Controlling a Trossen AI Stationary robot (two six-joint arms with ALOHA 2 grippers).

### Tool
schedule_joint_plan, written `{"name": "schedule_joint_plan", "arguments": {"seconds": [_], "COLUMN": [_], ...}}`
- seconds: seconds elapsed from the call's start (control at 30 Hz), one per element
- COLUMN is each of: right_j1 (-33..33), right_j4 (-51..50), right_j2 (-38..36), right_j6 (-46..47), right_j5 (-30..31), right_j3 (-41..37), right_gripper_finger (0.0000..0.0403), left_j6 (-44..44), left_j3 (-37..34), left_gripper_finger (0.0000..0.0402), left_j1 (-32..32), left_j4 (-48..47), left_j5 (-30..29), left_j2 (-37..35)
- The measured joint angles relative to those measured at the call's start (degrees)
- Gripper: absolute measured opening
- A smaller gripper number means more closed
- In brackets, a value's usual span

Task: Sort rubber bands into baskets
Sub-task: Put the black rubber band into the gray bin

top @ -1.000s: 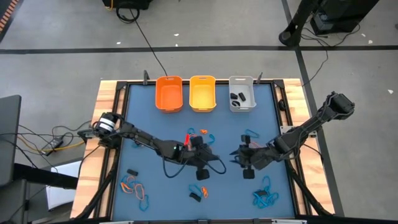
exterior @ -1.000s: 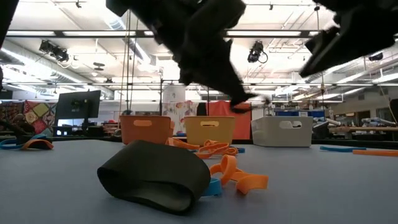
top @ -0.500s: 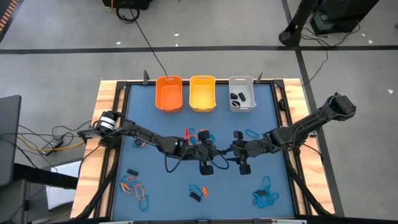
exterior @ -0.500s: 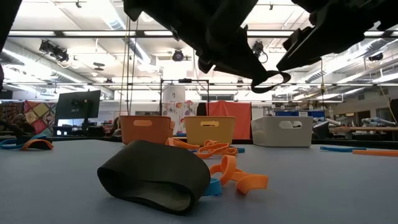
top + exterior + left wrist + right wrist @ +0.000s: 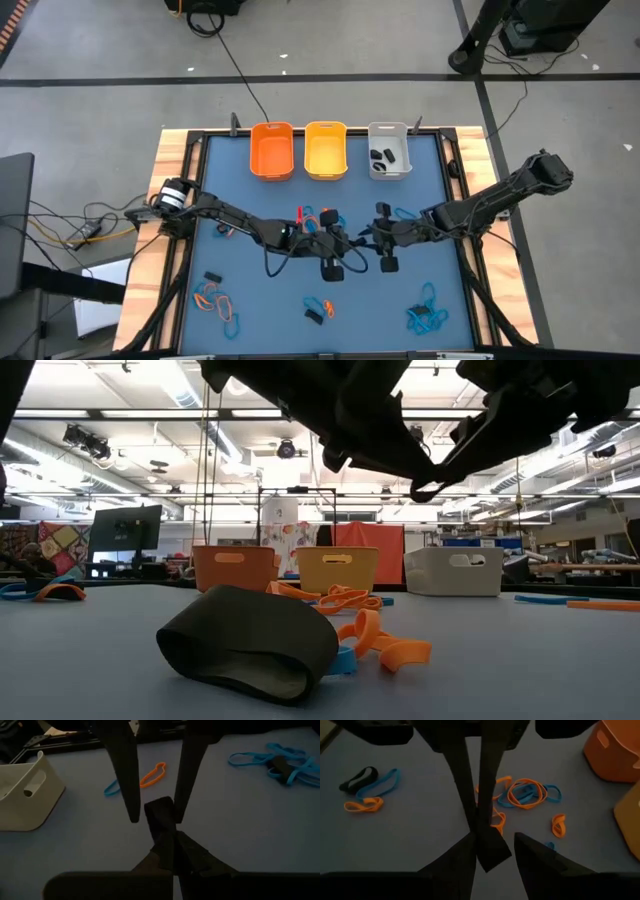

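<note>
From above, the two arms meet nose to nose at the middle of the blue table. The left gripper (image 5: 350,244) reaches toward 3 o'clock and the right gripper (image 5: 370,238) toward 9 o'clock, so this looks like a handover. From table height, a small chunky black rubber band (image 5: 430,488) hangs in the air between the dark arms, well above the mat. The left wrist camera shows that arm's jaws clenched on the near end of the band, which juts straight out from the tips. The other arm's fingers (image 5: 125,775) stand on either side of its far end. The right wrist camera agrees: its jaws are apart and straddle the band, not yet pinching it. The band's long axis seems to run roughly 9 to 3 o'clock across the table. Next the right jaws should close, the left release, and the band go toward 12 o'clock to the light grey-white plastic basket (image 5: 388,127), which already holds black bands.
</note>
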Motion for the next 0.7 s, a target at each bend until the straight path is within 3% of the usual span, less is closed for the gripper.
{"name": "schedule_joint_plan", "arguments": {"seconds": [0.17,0.37,0.53,0.7], "right_j1": [0.0,0.0,-0.3,-3.0], "right_j4": [-0.15,-0.71,-2.26,-5.72], "right_j2": [0.0,0.0,0.0,0.0], "right_j6": [-0.01,0.05,1.37,1.45], "right_j5": [-0.91,-1.91,0.97,7.57], "right_j3": [0.0,0.0,0.0,0.0], "right_gripper_finger": [0.0114,0.0018,0.002,0.0011], "left_j6": [0.0,-0.99,-4.08,-7.67], "left_j3": [0.0,-0.01,0.09,0.04], "left_gripper_finger": [0.0008,0.0017,0.0044,0.0087], "left_j1": [0.0,0.0,0.5,2.04], "left_j4": [0.24,-0.14,-2.55,-9.02], "left_j5": [0.01,-1.25,-3.04,-3.07], "left_j2": [0.0,0.0,-0.19,-0.92]}}
